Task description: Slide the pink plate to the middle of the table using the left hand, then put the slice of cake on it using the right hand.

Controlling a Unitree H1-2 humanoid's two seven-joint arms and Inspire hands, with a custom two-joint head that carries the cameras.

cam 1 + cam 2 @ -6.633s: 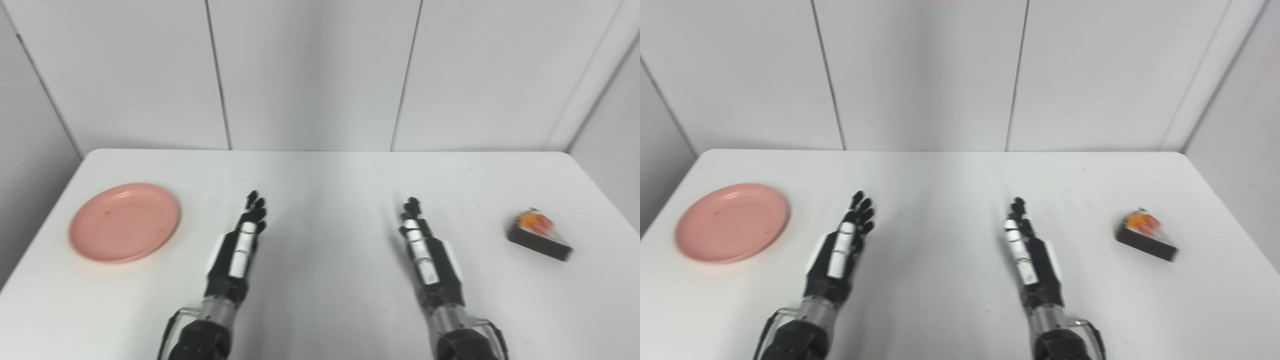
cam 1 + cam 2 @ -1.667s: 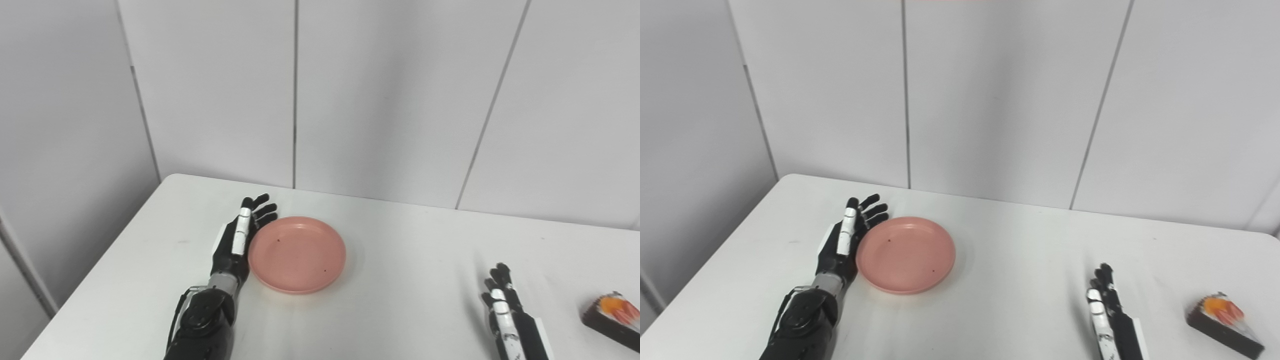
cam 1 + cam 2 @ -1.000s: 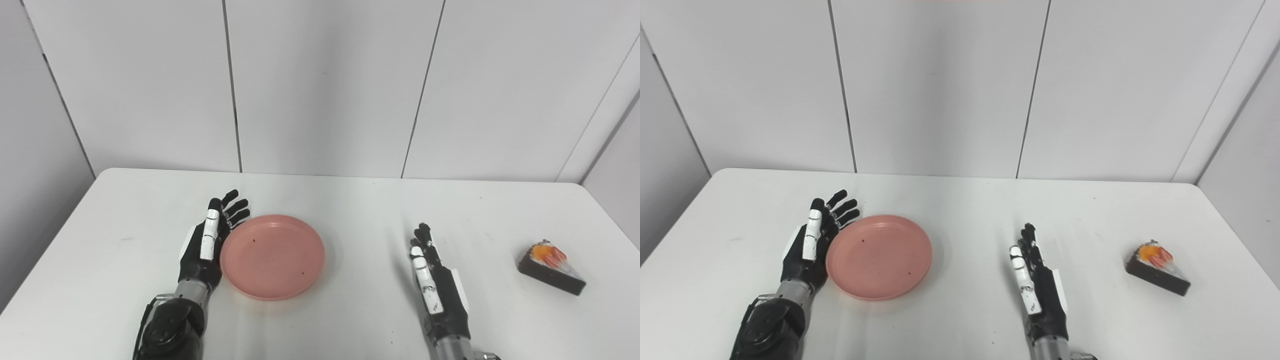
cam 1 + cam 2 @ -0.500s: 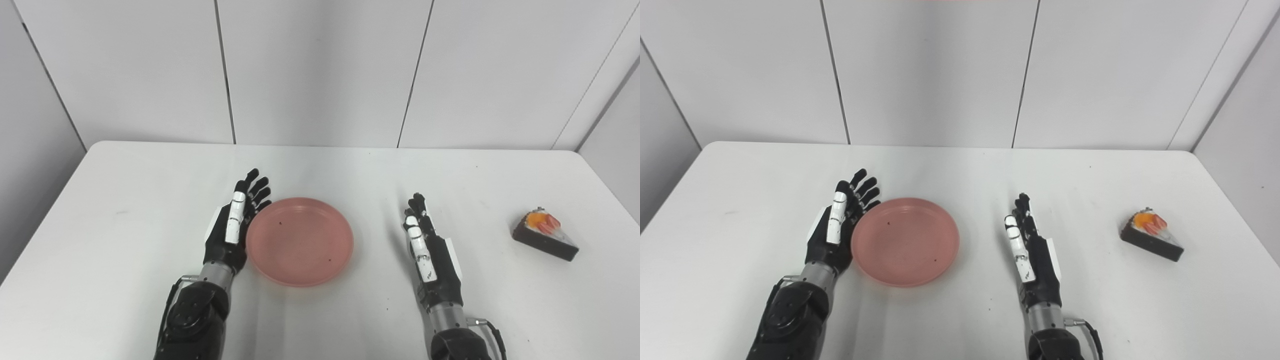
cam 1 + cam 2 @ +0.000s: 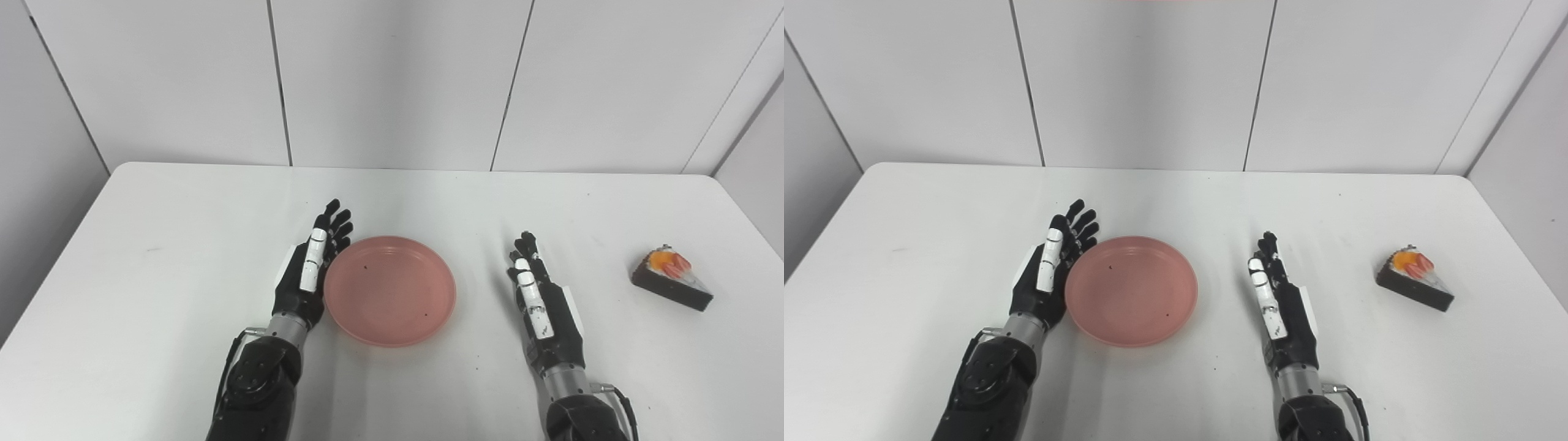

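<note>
The pink plate (image 5: pixel 390 290) lies flat near the middle of the white table (image 5: pixel 153 257). My left hand (image 5: pixel 310 269) stands on edge against the plate's left rim, fingers straight and apart, holding nothing. Right of the plate, with a gap between them, my right hand (image 5: pixel 540 297) stands on edge, open and empty. The slice of cake (image 5: pixel 672 278), dark with white cream and orange fruit on top, sits far to the right of that hand near the table's right edge.
Grey wall panels (image 5: pixel 392 79) rise behind the table's far edge. A wall also runs close along the table's right side, next to the cake.
My left hand has pushed the plate from the table's left side toward the middle. The head camera swung left and back. The right hand and cake stayed put.
</note>
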